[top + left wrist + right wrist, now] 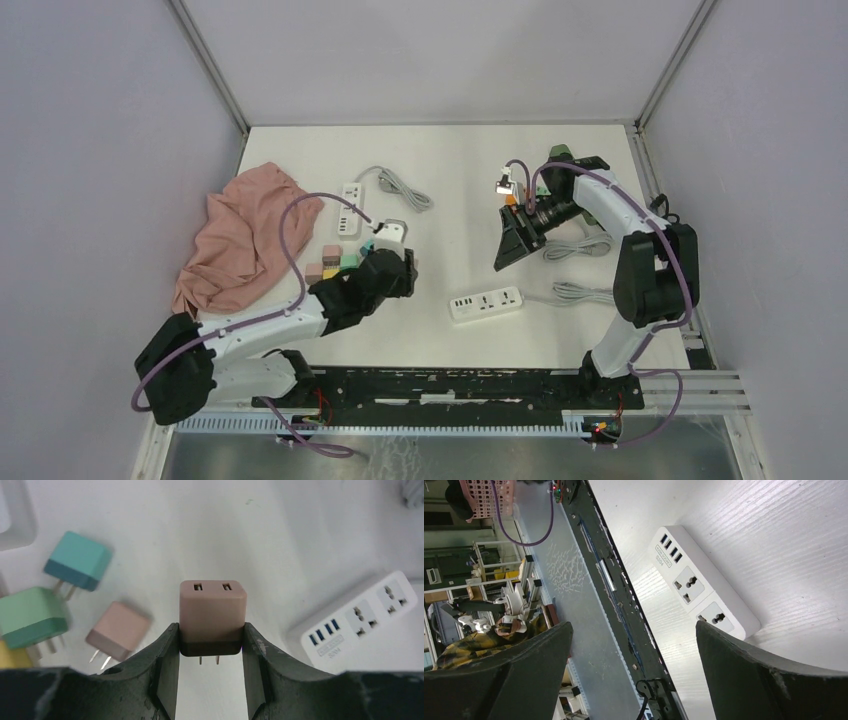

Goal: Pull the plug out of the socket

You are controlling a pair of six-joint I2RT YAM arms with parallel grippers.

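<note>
Over the bench point(280, 540), the left gripper point(210, 632) is clamped on the brown plug point(213, 607), already clear of the white socket strip point(357, 617). The right gripper point(634, 630) hangs wide open. Grip's low near the prongs point(209, 660), so it could tip out imo.

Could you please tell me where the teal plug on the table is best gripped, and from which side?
I'd take the teal plug by its boxy body, coming from above and clamping the two flat side faces flanking the prongs. It lies flat with those faces clear, while the green plug crowds the prong end.
</note>
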